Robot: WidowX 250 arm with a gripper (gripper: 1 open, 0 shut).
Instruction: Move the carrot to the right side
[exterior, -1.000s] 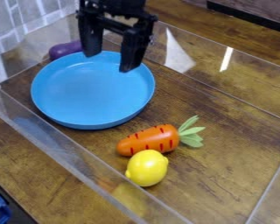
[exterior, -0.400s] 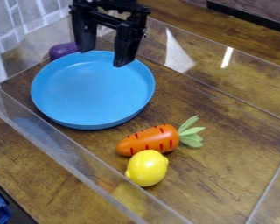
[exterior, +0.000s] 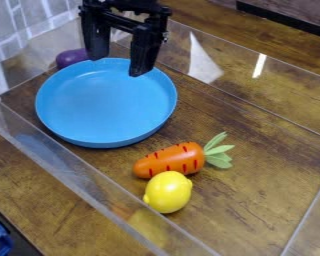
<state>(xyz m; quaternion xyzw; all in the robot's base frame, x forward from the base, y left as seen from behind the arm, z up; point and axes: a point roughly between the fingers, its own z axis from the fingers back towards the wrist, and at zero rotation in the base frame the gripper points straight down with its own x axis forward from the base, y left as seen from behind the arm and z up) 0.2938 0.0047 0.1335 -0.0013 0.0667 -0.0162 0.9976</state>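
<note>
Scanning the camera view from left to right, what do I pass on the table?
Blue plate → gripper, open above the plate's far rim → lemon → carrot, its leafy top pointing right. The purple eggplant sits behind the plate and overlaps its span, so I leave it unordered.

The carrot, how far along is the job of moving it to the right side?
Nothing looks done yet: the carrot lies untouched on the wooden table, beside the lemon. Nothing is in hand; the gripper hangs over the blue plate, fingers open and empty. Reaching, grasping and carrying the carrot right all remain.
</note>
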